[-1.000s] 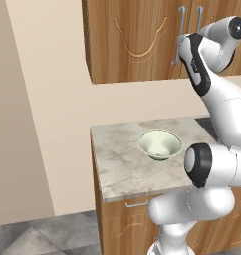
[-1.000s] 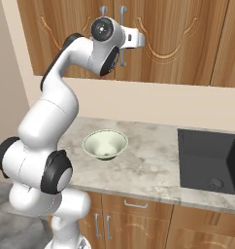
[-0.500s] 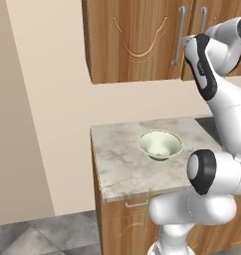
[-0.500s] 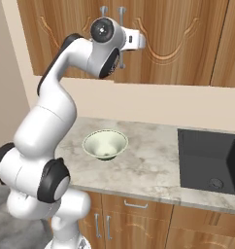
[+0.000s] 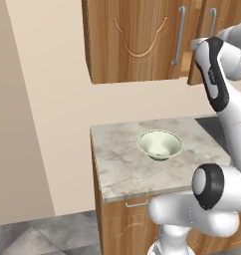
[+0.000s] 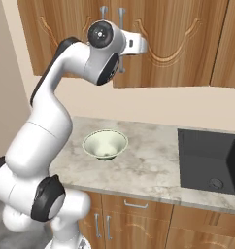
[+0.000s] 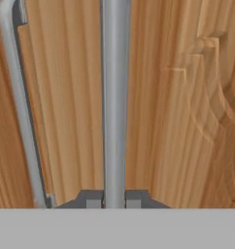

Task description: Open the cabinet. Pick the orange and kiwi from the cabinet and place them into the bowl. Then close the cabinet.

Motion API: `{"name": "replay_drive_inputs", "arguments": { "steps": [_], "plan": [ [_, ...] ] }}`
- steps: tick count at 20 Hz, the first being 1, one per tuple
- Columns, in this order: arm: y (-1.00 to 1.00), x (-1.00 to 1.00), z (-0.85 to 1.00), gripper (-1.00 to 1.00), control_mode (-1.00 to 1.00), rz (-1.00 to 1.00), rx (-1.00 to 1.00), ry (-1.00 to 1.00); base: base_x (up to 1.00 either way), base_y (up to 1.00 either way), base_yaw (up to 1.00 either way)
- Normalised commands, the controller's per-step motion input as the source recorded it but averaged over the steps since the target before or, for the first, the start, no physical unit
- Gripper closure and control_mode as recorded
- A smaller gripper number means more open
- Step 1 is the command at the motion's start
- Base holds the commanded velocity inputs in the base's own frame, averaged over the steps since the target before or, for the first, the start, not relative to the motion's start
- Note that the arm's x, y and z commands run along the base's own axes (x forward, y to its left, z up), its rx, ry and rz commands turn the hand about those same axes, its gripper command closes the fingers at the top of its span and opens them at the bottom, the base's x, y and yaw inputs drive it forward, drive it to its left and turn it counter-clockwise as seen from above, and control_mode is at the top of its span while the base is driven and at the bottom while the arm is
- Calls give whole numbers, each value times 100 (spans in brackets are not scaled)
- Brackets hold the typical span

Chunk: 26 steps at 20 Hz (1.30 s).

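- The tool (image 7: 113, 198) is clamped on a long silver bar handle (image 7: 114, 97) of the cabinet (image 5: 137, 40); one dark fingertip (image 7: 92, 198) is seen on each side of the bar, touching it.
- A second silver handle (image 7: 20, 107) is seen just beside the held one (it belongs to the next door).
- In the right base view the held door (image 6: 173, 44) is swung out a little from the door beside it.
- The carved arch panel (image 7: 207, 97) is seen right behind the held bar.
- The bowl (image 6: 105, 145) is set on the grey marble surface (image 6: 148, 170), well below the cabinet, and it sits upright.
- A dark sink (image 6: 211, 160) is sunk into the surface, off to one side of the bowl.
- A lower wooden unit (image 5: 127, 224) is seen under the surface.
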Motion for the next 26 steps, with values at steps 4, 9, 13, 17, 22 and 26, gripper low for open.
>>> {"name": "replay_drive_inputs", "arguments": {
  "steps": [4,9,13,17,22,26],
  "plan": [
    [-30,-63,0,100,-100,0,0,0,0,0,0],
    [-34,-62,0,100,-100,0,0,0,0,0,0],
    [-36,-65,0,100,-100,0,0,0,0,0,0],
    [-34,-61,0,100,-100,0,0,0,0,0,0],
    [-31,-52,0,100,-100,0,0,0,0,0,0],
    [-32,-46,0,100,-100,0,0,0,0,0,0]
  ]
}}
